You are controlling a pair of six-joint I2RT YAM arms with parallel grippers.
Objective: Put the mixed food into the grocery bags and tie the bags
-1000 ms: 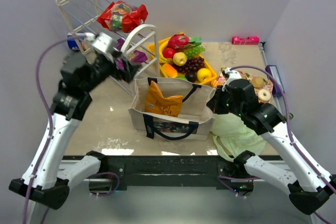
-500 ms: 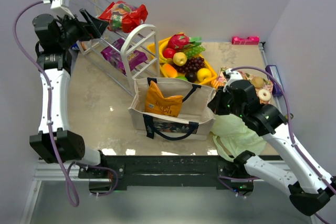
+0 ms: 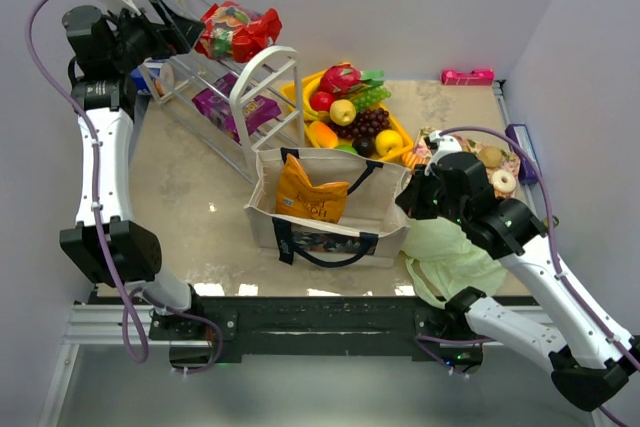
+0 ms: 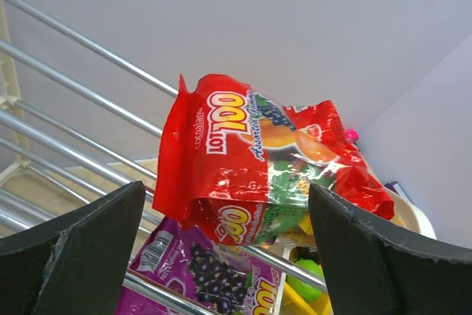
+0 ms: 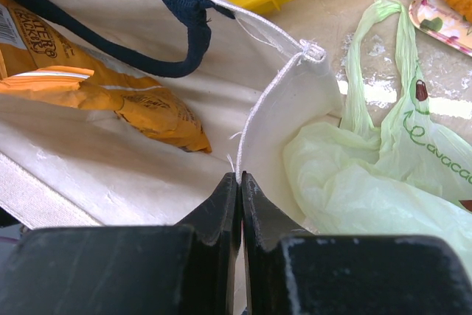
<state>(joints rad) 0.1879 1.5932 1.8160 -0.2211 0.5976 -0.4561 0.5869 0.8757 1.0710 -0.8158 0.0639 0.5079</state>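
A red snack packet (image 3: pixel 235 32) lies on the top shelf of the white wire rack; it fills the left wrist view (image 4: pixel 258 160). A purple packet (image 3: pixel 235 105) lies on the shelf below (image 4: pixel 199 278). My left gripper (image 3: pixel 185 32) is open, its fingers on either side of the red packet's near end (image 4: pixel 225 204), not closed on it. The beige tote (image 3: pixel 330 232) stands open with an orange chip bag (image 3: pixel 310 197) inside. My right gripper (image 3: pixel 412 197) is shut on the tote's right rim (image 5: pixel 240 178). The pale-green plastic bag (image 3: pixel 450 257) lies crumpled to the tote's right (image 5: pixel 369 182).
The white wire rack (image 3: pixel 275 59) stands tilted at the back left. A yellow tray (image 3: pixel 403 143) of toy fruits sits behind the tote. A plate of donuts (image 3: pixel 495 172) is at the right, and a pink object (image 3: pixel 467 76) lies by the back wall.
My left arm has swung up and left, from beside the rack's lower shelf to the top shelf, its open fingers now at the red packet. The right gripper has stayed on the tote's rim.
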